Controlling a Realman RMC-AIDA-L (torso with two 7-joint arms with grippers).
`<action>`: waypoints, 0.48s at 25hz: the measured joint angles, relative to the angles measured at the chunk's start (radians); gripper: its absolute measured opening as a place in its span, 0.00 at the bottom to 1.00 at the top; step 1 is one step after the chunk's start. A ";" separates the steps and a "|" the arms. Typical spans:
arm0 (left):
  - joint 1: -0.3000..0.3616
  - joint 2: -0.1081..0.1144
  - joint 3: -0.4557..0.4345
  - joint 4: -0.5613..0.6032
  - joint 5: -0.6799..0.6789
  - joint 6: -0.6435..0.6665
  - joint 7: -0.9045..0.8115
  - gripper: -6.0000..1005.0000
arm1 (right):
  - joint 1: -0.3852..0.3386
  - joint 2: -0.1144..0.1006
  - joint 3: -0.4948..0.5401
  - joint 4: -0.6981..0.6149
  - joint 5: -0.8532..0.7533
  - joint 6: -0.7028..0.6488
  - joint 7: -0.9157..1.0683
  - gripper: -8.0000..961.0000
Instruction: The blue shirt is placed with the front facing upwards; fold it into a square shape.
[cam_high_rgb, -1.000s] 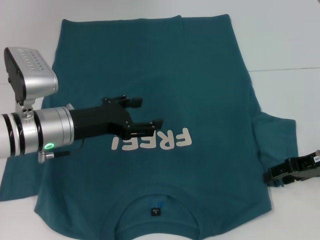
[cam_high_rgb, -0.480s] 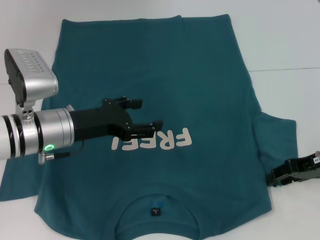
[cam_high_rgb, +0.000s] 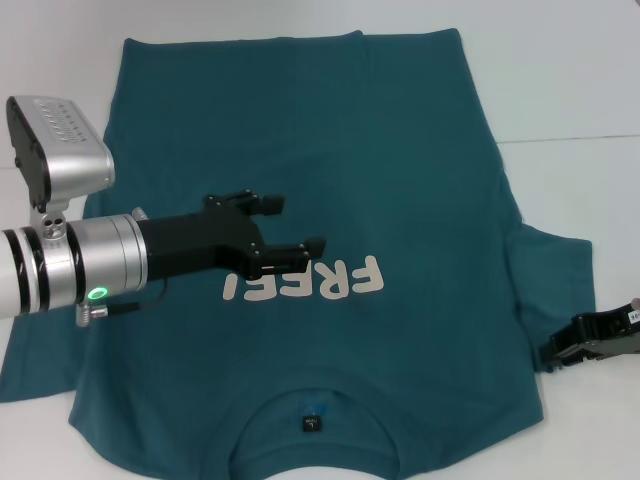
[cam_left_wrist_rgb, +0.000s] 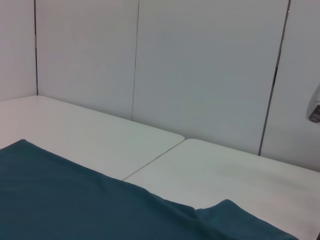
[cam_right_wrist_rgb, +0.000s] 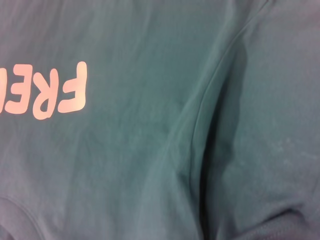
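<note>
Fingers apart and empty, our left gripper (cam_high_rgb: 280, 225) hovers over the shirt (cam_high_rgb: 400, 170), which lies flat on the table (cam_high_rgb: 580, 90), collar nearest us. Our right gripper (cam_high_rgb: 590, 340) sits by the right sleeve; its fingers' state we cannot tell. A grasp that catches only the top layer would bunch the fold.

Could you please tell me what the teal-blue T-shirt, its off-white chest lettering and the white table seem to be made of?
The teal-blue T-shirt looks like soft matte knit fabric, probably cotton: it drapes in gentle wrinkles with a stitched sleeve seam. Its off-white "FREE!" lettering seems a flat printed layer, possibly vinyl or ink, smooth-edged. The white table appears a hard, smooth laminate or painted board with a faint sheen and a panel joint.
</note>
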 joint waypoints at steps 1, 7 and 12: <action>0.000 0.000 0.000 0.000 0.000 0.000 0.000 0.87 | 0.000 0.000 -0.002 0.000 0.000 0.003 0.002 0.42; 0.001 0.000 0.000 0.000 -0.002 -0.001 0.001 0.87 | 0.001 -0.002 -0.035 0.000 0.000 0.017 0.021 0.33; 0.004 0.000 0.000 0.000 -0.002 -0.003 0.003 0.87 | 0.001 0.001 -0.046 0.000 -0.001 0.023 0.022 0.33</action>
